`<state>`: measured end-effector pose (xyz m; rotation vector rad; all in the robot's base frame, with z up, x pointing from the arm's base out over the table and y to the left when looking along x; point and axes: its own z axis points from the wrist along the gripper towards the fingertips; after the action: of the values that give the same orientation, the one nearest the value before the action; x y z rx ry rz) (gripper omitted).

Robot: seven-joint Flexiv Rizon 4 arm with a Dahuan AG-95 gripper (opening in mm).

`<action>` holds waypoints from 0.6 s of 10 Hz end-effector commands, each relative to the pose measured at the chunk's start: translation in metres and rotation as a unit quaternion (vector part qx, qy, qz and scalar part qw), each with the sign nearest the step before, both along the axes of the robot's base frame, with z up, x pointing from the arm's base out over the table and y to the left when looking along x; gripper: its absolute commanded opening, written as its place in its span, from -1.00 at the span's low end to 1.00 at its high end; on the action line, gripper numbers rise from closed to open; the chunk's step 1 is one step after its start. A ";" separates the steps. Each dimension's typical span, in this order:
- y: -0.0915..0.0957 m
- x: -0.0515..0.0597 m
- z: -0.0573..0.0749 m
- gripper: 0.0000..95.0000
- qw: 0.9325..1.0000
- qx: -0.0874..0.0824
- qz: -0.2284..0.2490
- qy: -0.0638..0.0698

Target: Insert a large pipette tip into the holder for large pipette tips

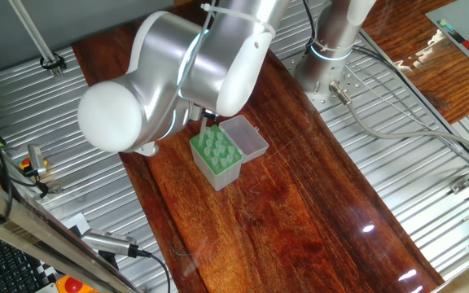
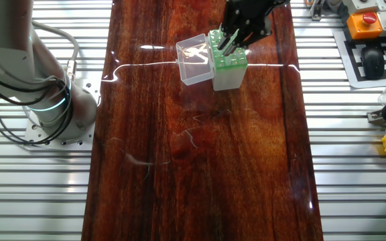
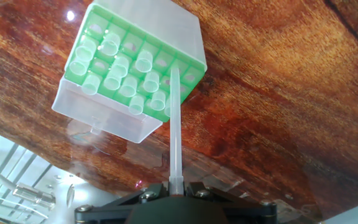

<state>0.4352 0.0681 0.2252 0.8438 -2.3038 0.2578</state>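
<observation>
Fingers (image 2: 230, 45) pinching large pipette tip (image 3: 174, 124), its point over the holder (image 3: 135, 68), plain in hand view.

open lid (image 2: 194, 59) flanks holder (image 2: 229, 65)

I count one holder for large pipette tips (image 3: 135, 74) on the table (image 2: 200, 174). I count one large pipette tip (image 3: 174, 124) outside the rack, seen in the hand view. I count one clear lid (image 2: 194, 59) hinged to the holder. Several tips already sit in the holder's holes; I cannot fix their exact number from these views. I count one gripper (image 2: 236, 37) and one robot arm (image 1: 186, 73).
</observation>
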 end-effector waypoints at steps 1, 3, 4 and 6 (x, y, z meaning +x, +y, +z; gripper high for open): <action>0.000 0.000 0.000 -0.20 1.000 0.005 -0.001 -0.002; -0.001 0.000 0.001 -0.20 1.000 0.014 -0.005 -0.011; -0.002 0.000 0.001 -0.20 1.000 0.025 -0.009 -0.015; -0.010 -0.002 0.004 -0.20 0.998 0.048 -0.008 -0.039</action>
<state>0.4340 0.0597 0.2292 0.8663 -2.3918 0.1815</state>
